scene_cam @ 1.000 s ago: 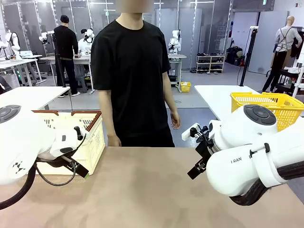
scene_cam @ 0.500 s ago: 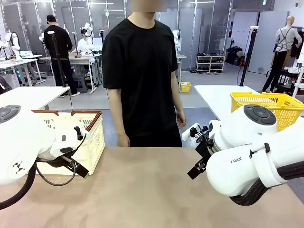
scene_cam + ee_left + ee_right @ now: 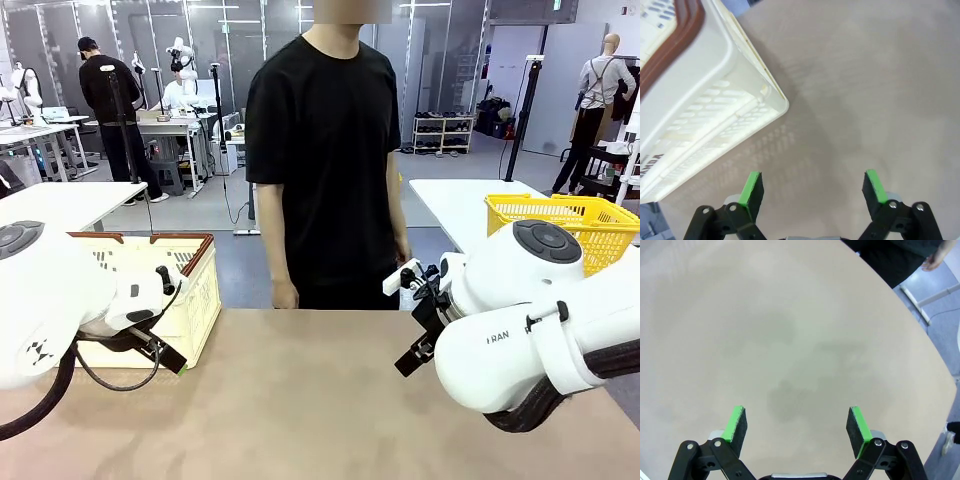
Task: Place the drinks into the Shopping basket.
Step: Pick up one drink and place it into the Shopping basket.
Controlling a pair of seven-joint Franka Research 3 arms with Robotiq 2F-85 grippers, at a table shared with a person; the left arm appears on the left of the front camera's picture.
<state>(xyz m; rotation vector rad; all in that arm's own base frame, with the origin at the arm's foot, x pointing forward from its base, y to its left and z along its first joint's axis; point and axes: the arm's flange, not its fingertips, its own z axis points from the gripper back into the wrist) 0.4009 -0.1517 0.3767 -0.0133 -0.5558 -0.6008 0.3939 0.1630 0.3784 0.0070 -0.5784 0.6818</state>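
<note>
Shopping basket (image 3: 200, 295) upright, mouth up, far left on table (image 3: 300, 400), long axis unclear

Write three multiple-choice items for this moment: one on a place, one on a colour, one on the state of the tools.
1. Where on the table does the Shopping basket stand?
A. the robot's left side
B. the middle
C. the robot's right side

2. What colour is its rim?
A. blue
B. reddish-brown
C. green

3. How are the left tool and right tool?
A. both shut
B. left shut on a can
C. both open, empty

Answers:
1 A, it sits at picture left in the front view.
2 B, the brown rim shows in the left wrist view.
3 C, each wrist view shows spread jaws with nothing between them.
</note>
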